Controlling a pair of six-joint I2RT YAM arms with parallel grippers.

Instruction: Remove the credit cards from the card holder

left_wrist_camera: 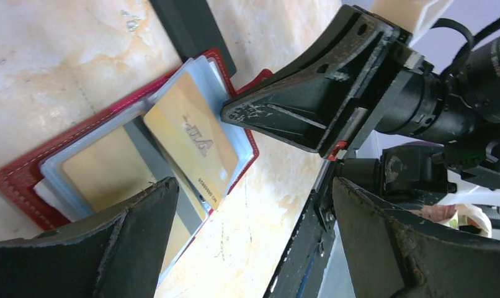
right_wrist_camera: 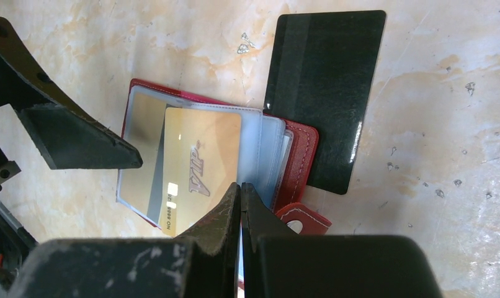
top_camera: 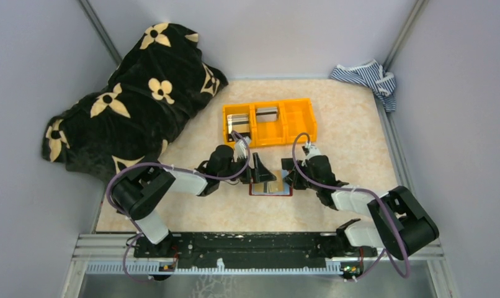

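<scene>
A small dark red bifold leather card holder (right_wrist_camera: 302,152) is lying open on a pale marbled table (right_wrist_camera: 433,205), between the two grippers and near an orange three-compartment plastic bin (top_camera: 269,122). Its clear, blue-tinted plastic sleeves (right_wrist_camera: 263,139) are fanning upward, and a thin gold credit card (right_wrist_camera: 201,164) stamped VIP is sticking partway out of one of them. A glossy black credit card (right_wrist_camera: 325,93) is already lying flat on the table, its edge meeting the red cover. The right gripper (right_wrist_camera: 241,202) is pressed fully closed, its tips sitting at the edge of the gold card and the sleeves; whether it is pinching anything thin cannot be told. The left gripper (left_wrist_camera: 255,186) is hanging over the holder's other side with its jaws spread wide, holding nothing. The step in hand looks to be freeing the gold card. It is probably best done with one gripper pinning the red cover down while the other is gripping only the exposed card edge, not the sleeve, and drawing it out low and slow along the pocket's opening, so the holder is neither dragging nor lifting.
</scene>
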